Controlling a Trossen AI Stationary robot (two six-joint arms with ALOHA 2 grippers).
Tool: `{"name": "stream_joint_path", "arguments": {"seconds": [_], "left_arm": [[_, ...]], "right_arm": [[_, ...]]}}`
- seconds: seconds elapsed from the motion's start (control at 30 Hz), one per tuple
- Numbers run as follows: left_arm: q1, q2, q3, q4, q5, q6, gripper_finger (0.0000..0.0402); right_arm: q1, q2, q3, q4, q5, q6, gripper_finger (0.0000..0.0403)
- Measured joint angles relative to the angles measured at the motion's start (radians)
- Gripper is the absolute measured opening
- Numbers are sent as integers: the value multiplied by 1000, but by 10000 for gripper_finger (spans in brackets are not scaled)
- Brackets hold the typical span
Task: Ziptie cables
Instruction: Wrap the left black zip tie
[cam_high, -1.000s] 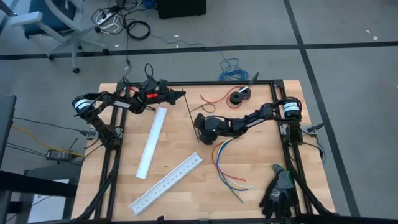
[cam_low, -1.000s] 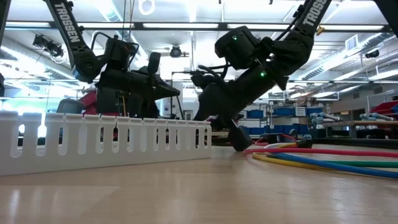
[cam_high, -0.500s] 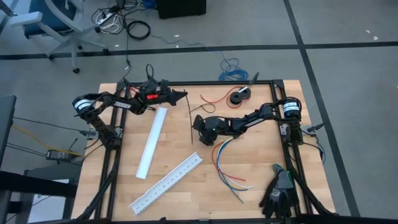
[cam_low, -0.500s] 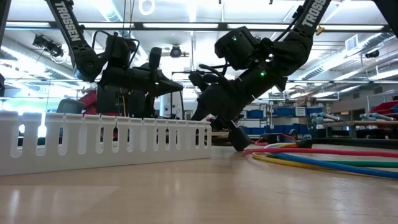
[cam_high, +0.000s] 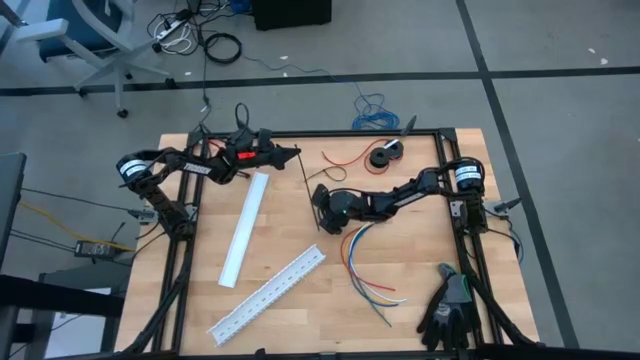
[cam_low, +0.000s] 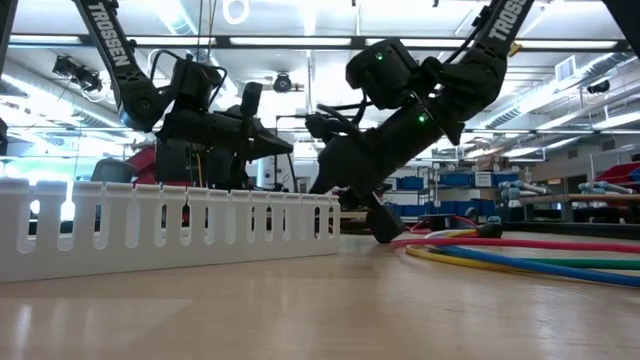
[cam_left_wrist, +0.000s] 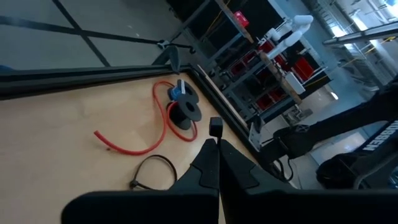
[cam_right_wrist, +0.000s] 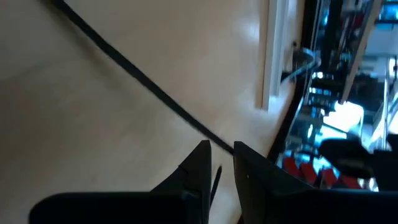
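Note:
The cables (cam_high: 352, 255) are a curved bunch of coloured wires lying on the table's right half. In the low view the cables (cam_low: 520, 255) lie flat on the wood. My right gripper (cam_high: 320, 210) is low beside the cables, with its fingertips a little above the table. In its wrist view the right gripper (cam_right_wrist: 222, 152) shows a narrow gap. My left gripper (cam_high: 295, 152) hovers near the far edge, shut on a thin black zip tie (cam_high: 302, 175). The zip tie (cam_right_wrist: 124, 62) also crosses the right wrist view. My left gripper (cam_left_wrist: 214, 146) pinches the zip tie between its two fingertips, just below the tie's small square head (cam_left_wrist: 216, 127). The tie is lifted clear of the table, and its strip runs from the fingers toward the near edge. My right gripper: its fingertips touch neither the table nor the cables.
A white slotted duct (cam_high: 268, 295) and a white cover strip (cam_high: 245, 228) lie on the left half. A single red wire (cam_high: 340, 160), a black spool (cam_high: 385, 155) and a looped black tie (cam_left_wrist: 152, 169) are near the far edge. Black gloves (cam_high: 450, 305) sit at the near right corner.

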Motion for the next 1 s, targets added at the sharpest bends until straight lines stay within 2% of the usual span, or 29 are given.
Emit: {"name": "stream_joint_path", "arguments": {"seconds": [0.3,0.53,0.8,1.0], "left_arm": [[0,0,0,0,0,-16,0],[0,0,0,0,18,-47,0],[0,0,0,0,19,-51,0],[1,0,0,0,60,-52,0]], "right_arm": [[-8,0,2,-45,-117,-81,54],[-20,0,6,-99,-126,-100,49],[-24,-1,5,-103,-202,-173,43],[-26,-2,5,-139,-198,-185,43]]}}
